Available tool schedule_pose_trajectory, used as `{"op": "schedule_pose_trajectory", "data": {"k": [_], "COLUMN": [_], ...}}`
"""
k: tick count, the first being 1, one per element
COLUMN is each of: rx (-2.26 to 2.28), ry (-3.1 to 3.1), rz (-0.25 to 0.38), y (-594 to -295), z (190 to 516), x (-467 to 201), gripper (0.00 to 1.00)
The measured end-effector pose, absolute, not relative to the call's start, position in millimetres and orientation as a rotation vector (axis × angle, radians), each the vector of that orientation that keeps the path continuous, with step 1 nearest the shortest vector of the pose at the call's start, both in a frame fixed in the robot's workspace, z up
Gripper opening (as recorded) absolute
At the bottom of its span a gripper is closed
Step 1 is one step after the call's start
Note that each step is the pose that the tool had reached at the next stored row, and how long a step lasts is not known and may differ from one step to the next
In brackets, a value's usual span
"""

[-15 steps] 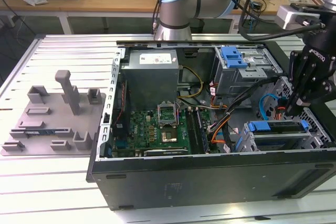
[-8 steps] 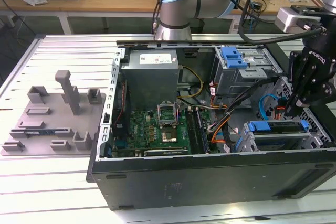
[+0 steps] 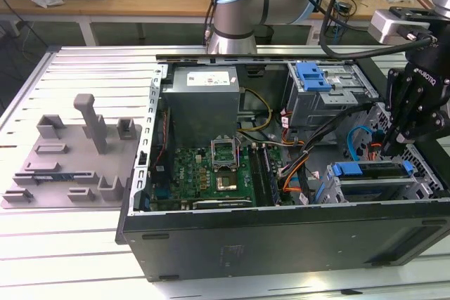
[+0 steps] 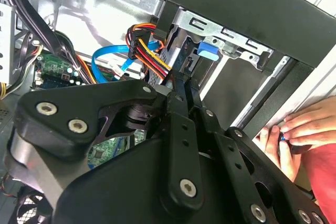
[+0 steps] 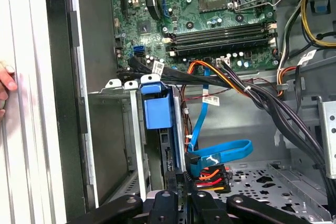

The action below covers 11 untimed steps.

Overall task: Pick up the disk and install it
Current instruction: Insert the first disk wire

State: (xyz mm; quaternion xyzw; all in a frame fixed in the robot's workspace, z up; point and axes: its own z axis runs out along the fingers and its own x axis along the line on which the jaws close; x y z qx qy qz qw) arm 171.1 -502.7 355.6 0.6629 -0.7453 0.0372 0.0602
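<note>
Gripper [image 5: 181, 195] jaws closed on the disk [image 5: 167, 153], pinching its rear edge; disk sits edge-on in the cage [image 5: 134, 145]; any tilt may jam it; cables [image 5: 210, 171] just beside could snag; a hand [image 4: 294, 129] at the case [image 4: 236, 3] rim risks a knock.
</note>
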Motion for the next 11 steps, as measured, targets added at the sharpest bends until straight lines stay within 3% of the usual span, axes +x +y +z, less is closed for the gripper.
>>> {"op": "schedule_pose_trajectory", "data": {"k": [11], "rx": [2.014], "ry": [-2.249], "rz": [0.113], "y": [-503.1], "z": [355.6], "x": [170.4], "gripper": [0.16]}}
